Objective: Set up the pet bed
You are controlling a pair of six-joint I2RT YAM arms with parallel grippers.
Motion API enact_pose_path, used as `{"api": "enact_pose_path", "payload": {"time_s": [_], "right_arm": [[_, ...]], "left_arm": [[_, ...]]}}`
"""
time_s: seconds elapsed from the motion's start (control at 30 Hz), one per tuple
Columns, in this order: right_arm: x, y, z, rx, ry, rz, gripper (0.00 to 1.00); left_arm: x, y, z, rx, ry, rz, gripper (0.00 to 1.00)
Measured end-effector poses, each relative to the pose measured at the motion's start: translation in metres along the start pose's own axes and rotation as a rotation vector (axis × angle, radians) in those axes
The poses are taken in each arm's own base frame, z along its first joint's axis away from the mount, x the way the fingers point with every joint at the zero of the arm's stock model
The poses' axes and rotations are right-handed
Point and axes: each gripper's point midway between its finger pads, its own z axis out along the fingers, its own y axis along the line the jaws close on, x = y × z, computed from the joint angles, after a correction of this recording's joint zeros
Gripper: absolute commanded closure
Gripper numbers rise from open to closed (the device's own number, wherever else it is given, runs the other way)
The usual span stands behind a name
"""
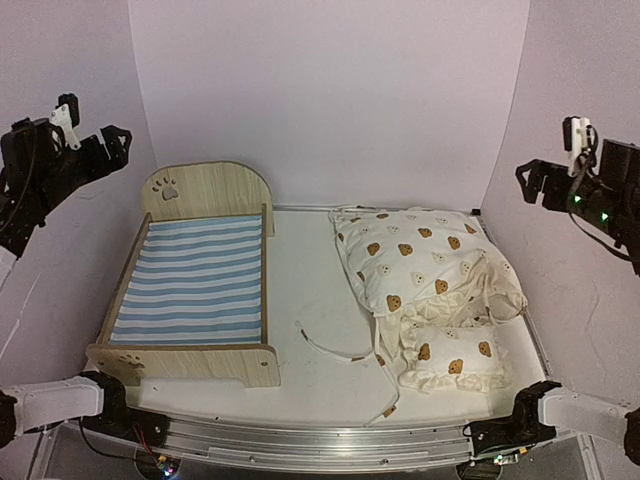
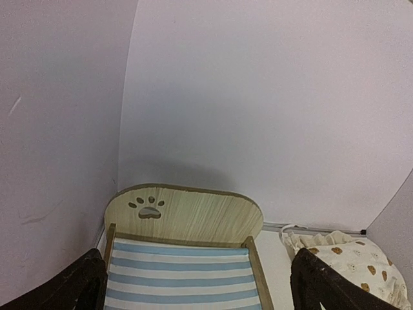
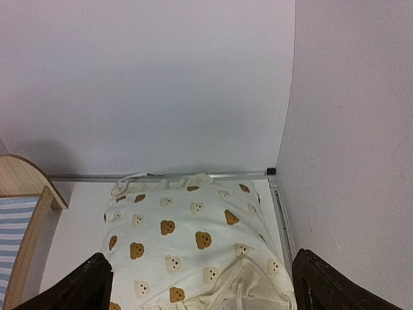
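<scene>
Nearest, the left gripper [image 2: 200, 284] hung spread wide above the white table's [image 1: 300, 290] left edge. The small light-wood pet bed [image 1: 190, 265] with blue-striped base sat on its left half, a cream bear-print cushion [image 1: 425, 255] rightward, the right gripper [image 3: 200, 284] likewise spread.

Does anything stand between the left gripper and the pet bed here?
Nothing visible does. The left gripper hangs open and raised, facing the pet bed, which holds nothing. The bear-print cushion and its loose tie lie to the right, apart from the frame.
</scene>
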Motion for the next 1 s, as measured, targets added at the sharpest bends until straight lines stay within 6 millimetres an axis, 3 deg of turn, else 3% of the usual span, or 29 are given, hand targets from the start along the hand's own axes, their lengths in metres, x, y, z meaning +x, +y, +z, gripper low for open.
{"api": "enact_pose_path", "payload": {"time_s": [0.17,0.3,0.5,0.8,1.0], "right_arm": [[0.058,-0.002,0.047,0.039,0.165,-0.002,0.02],[0.111,0.000,0.080,0.054,0.309,-0.001,0.02],[0.180,0.011,0.111,0.014,0.490,0.005,0.02],[0.244,0.046,0.139,-0.100,0.691,-0.012,0.02],[0.266,0.115,0.143,-0.232,0.761,-0.156,0.02]], "left_arm": [[0.045,0.025,0.029,-0.066,0.099,-0.028,0.01],[0.077,0.047,0.041,-0.118,0.147,-0.067,0.01],[0.117,0.065,0.053,-0.121,0.207,-0.130,0.01],[0.133,0.030,0.072,0.106,0.277,-0.225,0.01],[0.165,-0.024,0.082,0.290,0.393,-0.231,0.01]]}}
